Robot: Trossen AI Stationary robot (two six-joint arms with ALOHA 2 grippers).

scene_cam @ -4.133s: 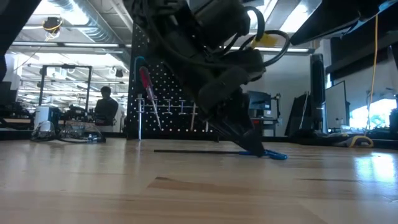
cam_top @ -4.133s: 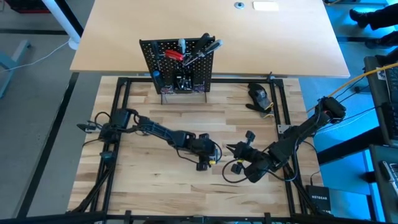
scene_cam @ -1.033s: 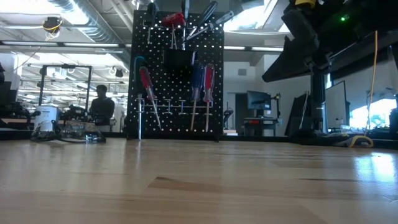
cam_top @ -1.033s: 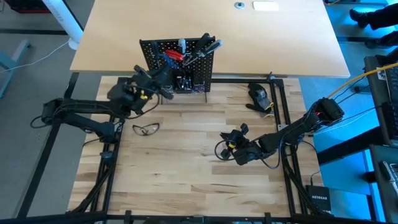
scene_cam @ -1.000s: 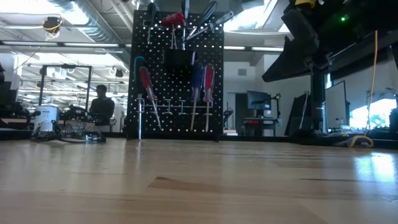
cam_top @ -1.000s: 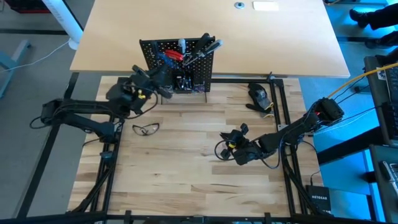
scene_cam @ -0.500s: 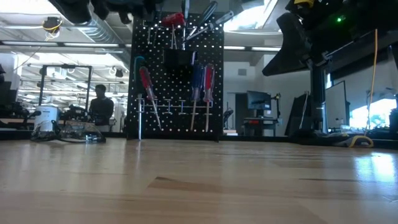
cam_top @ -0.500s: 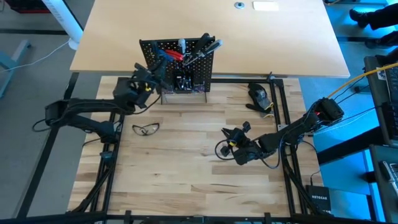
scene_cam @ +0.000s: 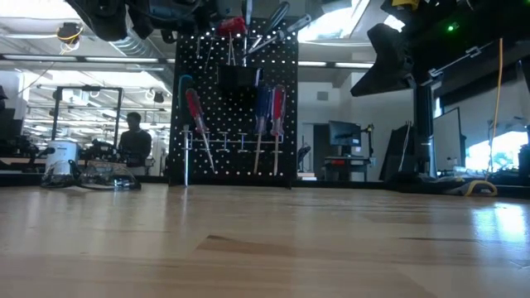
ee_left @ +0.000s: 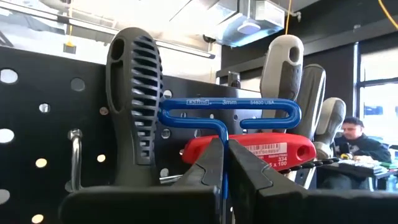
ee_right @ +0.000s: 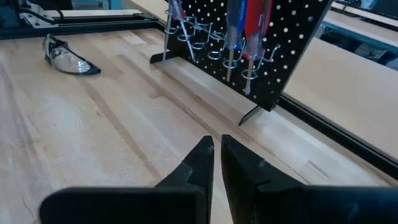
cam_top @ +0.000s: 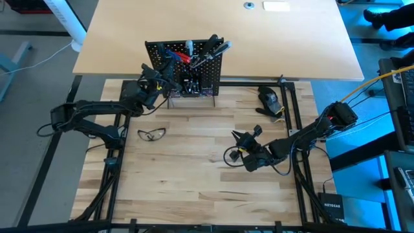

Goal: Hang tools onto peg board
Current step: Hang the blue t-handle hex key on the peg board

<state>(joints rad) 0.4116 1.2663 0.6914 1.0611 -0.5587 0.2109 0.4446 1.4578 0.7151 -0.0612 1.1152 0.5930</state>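
1. The peg board (cam_top: 187, 68) is stood upright at the table's (cam_top: 194, 188) far edge, hung w/ tools (scene_cam: 269, 112), long axes mostly vertical, handles up.
2. The left pincer (ee_left: 222, 163) is seen closed on a blue T-handle hex key (ee_left: 229, 114): crossbar horizontal, shaft pointing down between the fingers, right at the board's top left.
3. The right pincer (ee_right: 215, 158) is held nearly shut, empty, above the table's right-centre.
4. Safety glasses (cam_top: 152, 134) are lying on the table.

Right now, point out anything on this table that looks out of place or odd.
A pair of clear safety glasses lies loose on the table, not a tool for the peg board. A dark rounded lump sits at the right edge. The left gripper holds a blue T-handle key at the board.
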